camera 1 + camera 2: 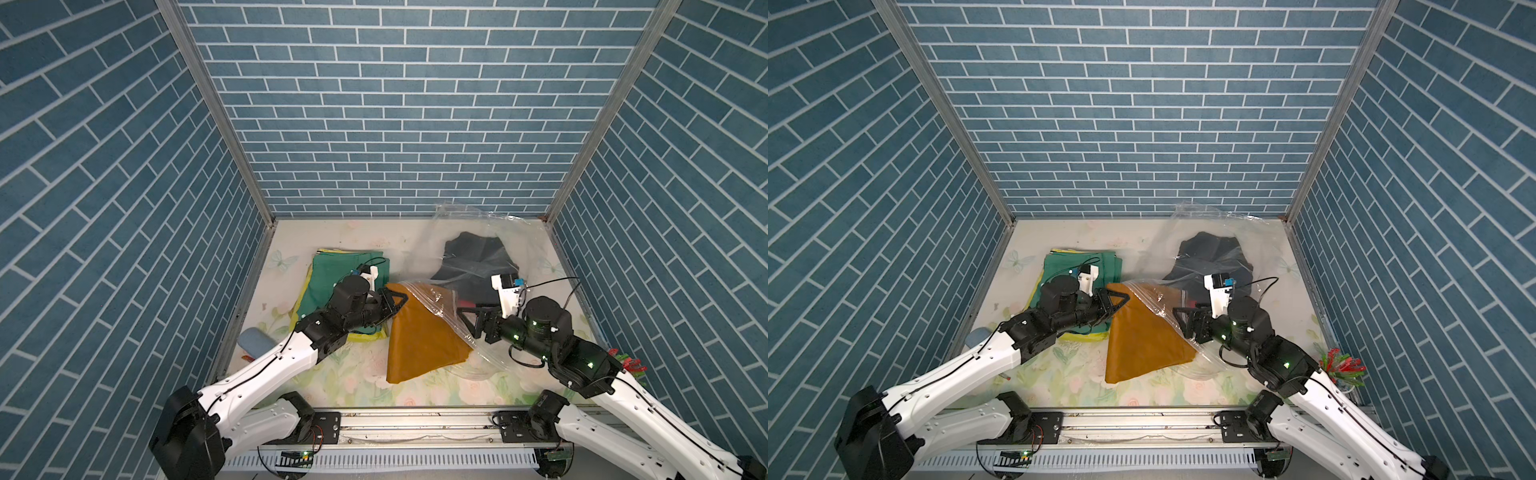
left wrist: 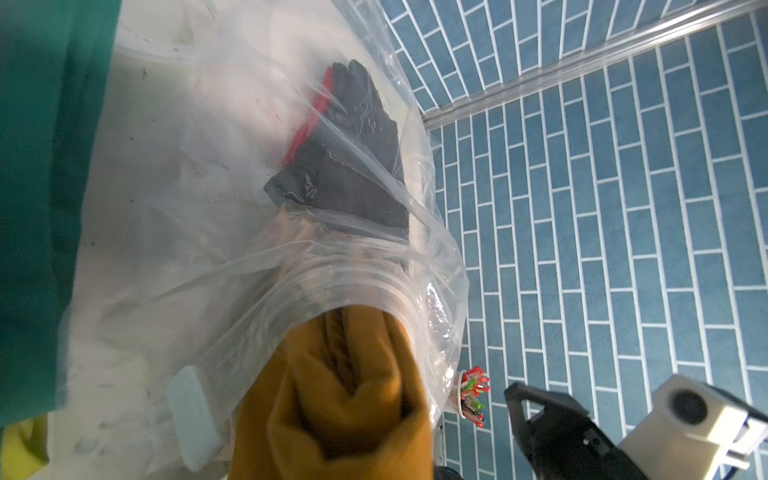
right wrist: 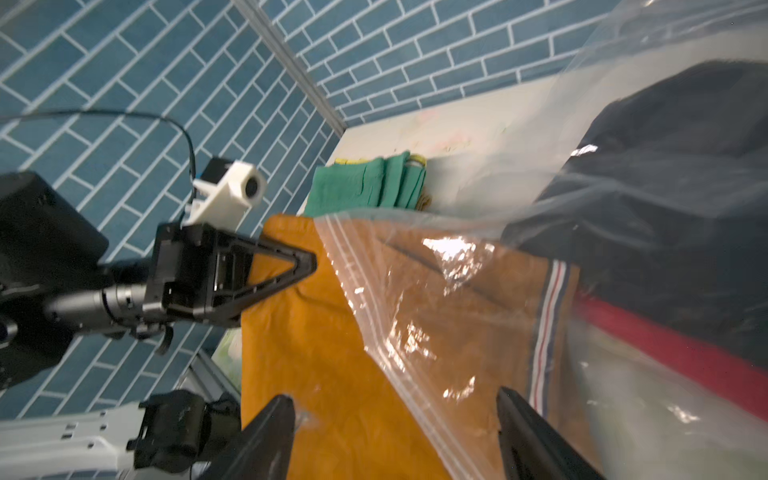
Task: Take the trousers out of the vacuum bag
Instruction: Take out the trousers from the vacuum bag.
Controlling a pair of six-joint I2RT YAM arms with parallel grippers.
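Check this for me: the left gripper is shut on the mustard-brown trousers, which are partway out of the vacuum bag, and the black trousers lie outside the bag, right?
Not quite. The black trousers lie inside the vacuum bag, behind its plastic, as the left wrist view shows. The rest holds.

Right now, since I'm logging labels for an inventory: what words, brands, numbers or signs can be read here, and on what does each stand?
None can be read.
vacuum bag: only plain lines along its zip strip, no print.
mustard-brown trousers: only woven stripes at the waist, no label showing.
black trousers: pale marks in the left wrist view, too blurred to read.
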